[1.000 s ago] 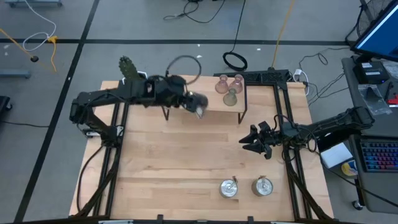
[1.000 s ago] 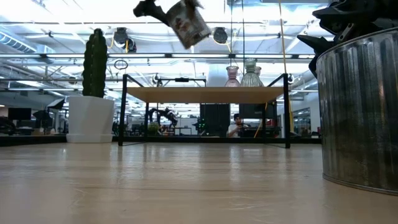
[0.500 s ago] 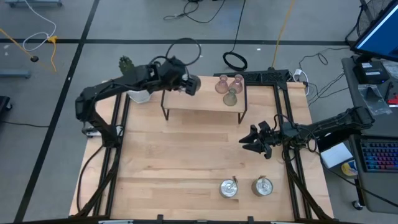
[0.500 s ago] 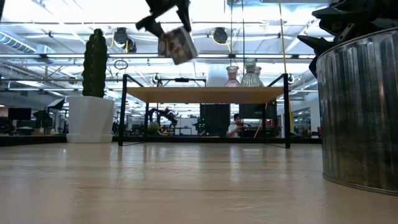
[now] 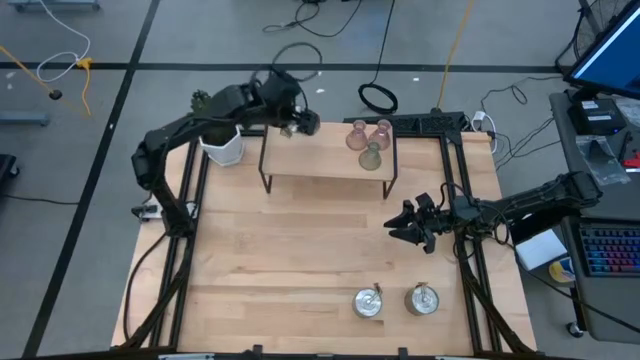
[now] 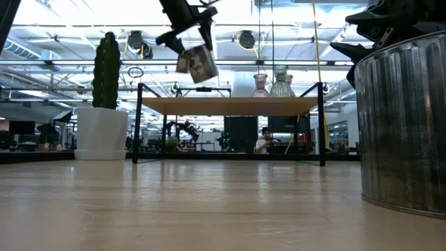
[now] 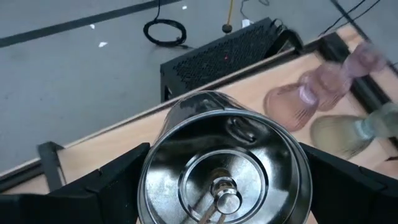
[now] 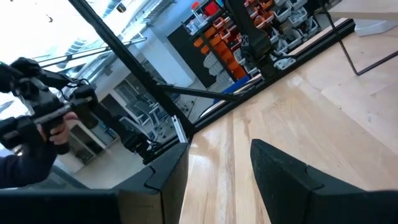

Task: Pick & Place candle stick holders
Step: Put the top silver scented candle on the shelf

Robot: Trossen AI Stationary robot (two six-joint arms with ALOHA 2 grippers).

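silver holder tilted above shelf

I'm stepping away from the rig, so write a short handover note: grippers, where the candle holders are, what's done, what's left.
Left gripper: shut on a silver holder, held in the air over the left end of the small raised shelf.
Right gripper: open, empty, waiting above the table's right side.
Done: three glass holders stand at the shelf's right end.
Left: set the held one down; two silver holders wait on the table's near edge.

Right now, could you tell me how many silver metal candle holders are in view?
3. One silver holder is held by the left gripper above the small shelf; the other two stand side by side near the table's front edge.
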